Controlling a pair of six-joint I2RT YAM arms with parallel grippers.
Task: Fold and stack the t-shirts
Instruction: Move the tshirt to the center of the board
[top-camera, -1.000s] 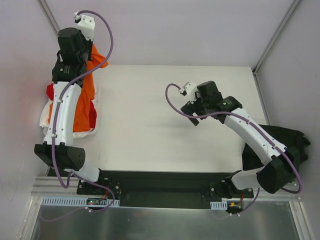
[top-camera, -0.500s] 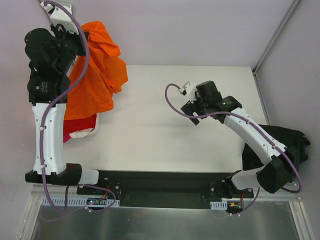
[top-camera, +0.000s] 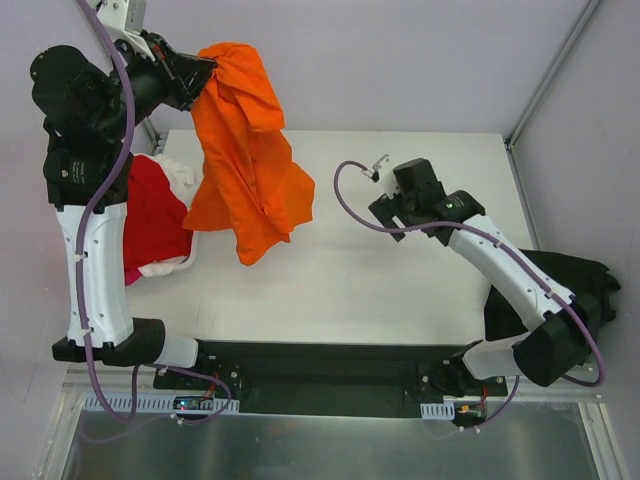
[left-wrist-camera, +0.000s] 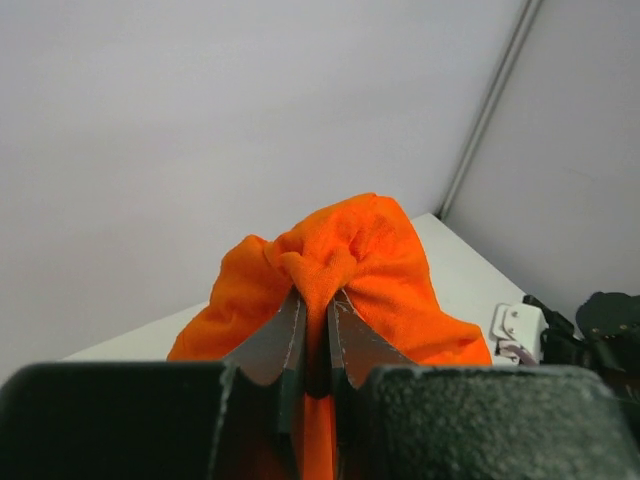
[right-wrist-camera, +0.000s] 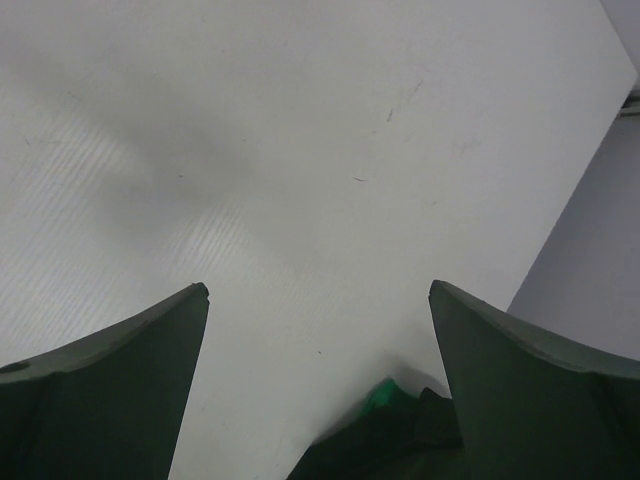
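At your far left, the red shirt (top-camera: 155, 212) lies heaped at the left edge of the table (top-camera: 400, 290), with a bit of white cloth (top-camera: 165, 268) showing at its near side. Above it your left gripper (left-wrist-camera: 313, 300) is raised high by the back corner, its jaws pinched tight on a bunched fold of the orange t-shirt (top-camera: 250, 170). That shirt hangs from the grip in a crumpled drape, just right of the red one; you cannot tell whether its lower edge touches the table. Further right, your right gripper (right-wrist-camera: 318, 290) hovers over the table, jaws spread wide and holding nothing. At the far right, the black shirt (top-camera: 590, 290) lies bunched at the table's right edge, beside that arm.
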